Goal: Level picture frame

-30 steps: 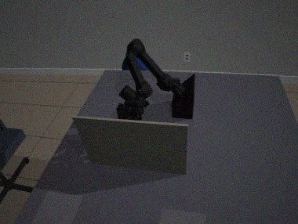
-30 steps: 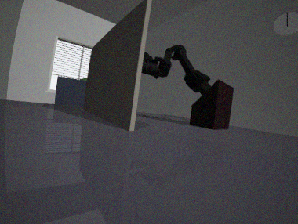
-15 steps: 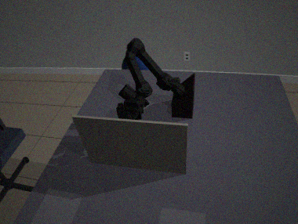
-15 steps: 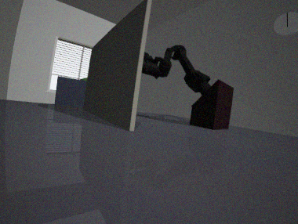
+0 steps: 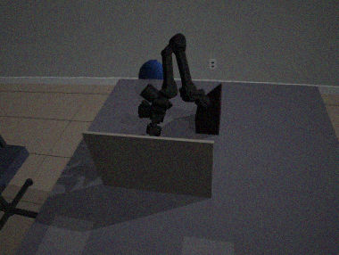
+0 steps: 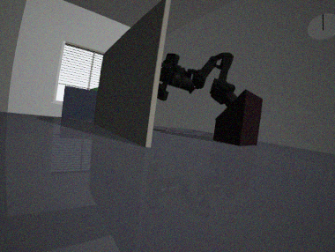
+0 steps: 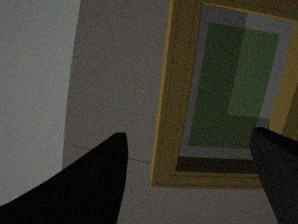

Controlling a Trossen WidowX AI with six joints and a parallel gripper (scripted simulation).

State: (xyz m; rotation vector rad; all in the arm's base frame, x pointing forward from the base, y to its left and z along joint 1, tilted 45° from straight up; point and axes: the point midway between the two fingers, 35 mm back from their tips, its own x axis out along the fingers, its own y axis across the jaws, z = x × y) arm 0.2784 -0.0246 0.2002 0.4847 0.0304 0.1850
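My gripper [image 7: 188, 137] stood open, its fingers spread wide with nothing between them. In the wrist view one dark finger [image 7: 73, 205] filled the corner toward seven o'clock, and the other [image 7: 280, 183] rose at the edge toward four o'clock. The picture frame [image 7: 174, 96] hung on the wall panel [image 7: 113, 63] beyond them, apart from both fingers. Its yellow border ran from about twelve o'clock down to five o'clock in that view, around a grey mat and a green picture made of a darker and a lighter band. The frame's edges ran at a slant across that view, but I could not tell from it how far the frame itself sat off level. The finger at four o'clock overlapped the frame's lower corner in the view; whether it touched, I could not tell.

In the top view my arm [image 5: 176, 67] rose from the dark base block [image 5: 210, 111] and bent down toward the panel [image 5: 152, 165] standing at six o'clock from it. The gripper [image 5: 153, 127] hung just behind the panel's upper edge, on the side that this camera could not see. A blue round object [image 5: 151, 70] showed past the table [image 5: 276, 147] toward twelve o'clock.

The exterior view showed the panel [image 6: 128, 84] edge-on, with the gripper [image 6: 164, 85] close to its face at three o'clock and the base block [image 6: 240, 119] farther that way. A window with blinds [image 6: 79, 70] lay behind at nine o'clock.
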